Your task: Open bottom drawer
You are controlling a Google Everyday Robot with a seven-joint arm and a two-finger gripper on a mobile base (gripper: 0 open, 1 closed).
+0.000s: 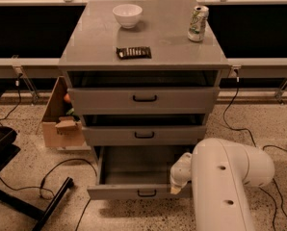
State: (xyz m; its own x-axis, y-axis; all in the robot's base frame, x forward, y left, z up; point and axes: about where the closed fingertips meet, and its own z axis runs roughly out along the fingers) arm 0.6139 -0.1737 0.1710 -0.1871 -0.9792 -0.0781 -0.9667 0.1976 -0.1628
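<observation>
Obs., single cam view, looking down at cabinet front.

- Bottom drawer (119, 192): open, front panel well fwd of the two drawers above. Inside visible from above, grey floor, no contents seen. Small black bar handle (147, 193) at centre of front panel.
- Gripper (177, 184): at right end of bottom drawer, just behind/above the front panel's right corner, tip pointing down. Looks to be touching or v. close to the panel top edge; contact not confirmed. It is right of the handle, not on it. Open/closed state: cannot tell, tip largely hidden by wrist housing.
- Arm (225, 177): white, bulky, fills lower right of view, in front of cabinet's right side; covers right end of the drawer front.
- Middle drawer (114, 135) and top drawer (105, 99): fronts set back from the bottom one, dark gap above each.
- Cabinet top (163, 42): white bowl (127, 15) at rear left-centre, can (198, 23) upright at rear right, dark flat packet (133, 52) near front edge. All well apart.
- Floor: cardboard box (61, 126) just left of cabinet; black chair base (18, 186) far left; cables (61, 170) both sides.
</observation>
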